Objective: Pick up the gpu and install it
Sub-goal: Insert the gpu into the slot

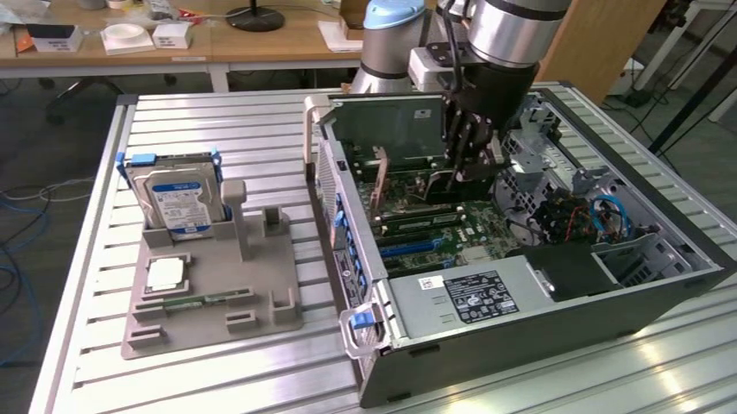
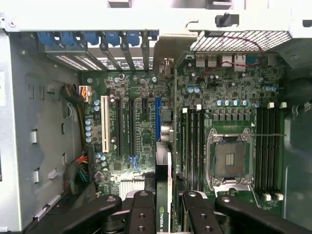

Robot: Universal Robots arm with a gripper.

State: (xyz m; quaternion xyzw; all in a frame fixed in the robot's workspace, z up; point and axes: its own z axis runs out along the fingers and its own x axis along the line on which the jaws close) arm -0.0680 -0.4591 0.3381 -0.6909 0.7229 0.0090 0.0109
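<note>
The gpu [image 1: 386,129] is a flat dark card with a pale metal end bracket. It stands on edge inside the open computer case [image 1: 645,297], over the motherboard [image 1: 420,228]. My gripper [image 1: 472,159] reaches down into the case and is shut on the card's rear end. In the wrist view the gpu [image 2: 165,161] appears edge-on between my two black fingers [image 2: 141,207], bracket toward the case's back wall. Its edge runs beside the blue slot [image 2: 157,117]. Whether the card touches a slot I cannot tell.
A grey holder [image 1: 248,315] on the slatted metal table in the exterior view's left carries a silver hard drive [image 1: 175,200] with blue rails and a small green memory stick [image 1: 207,300]. The power supply [image 1: 472,295] fills the case's near corner. Cables [image 1: 599,216] lie near the drive cage.
</note>
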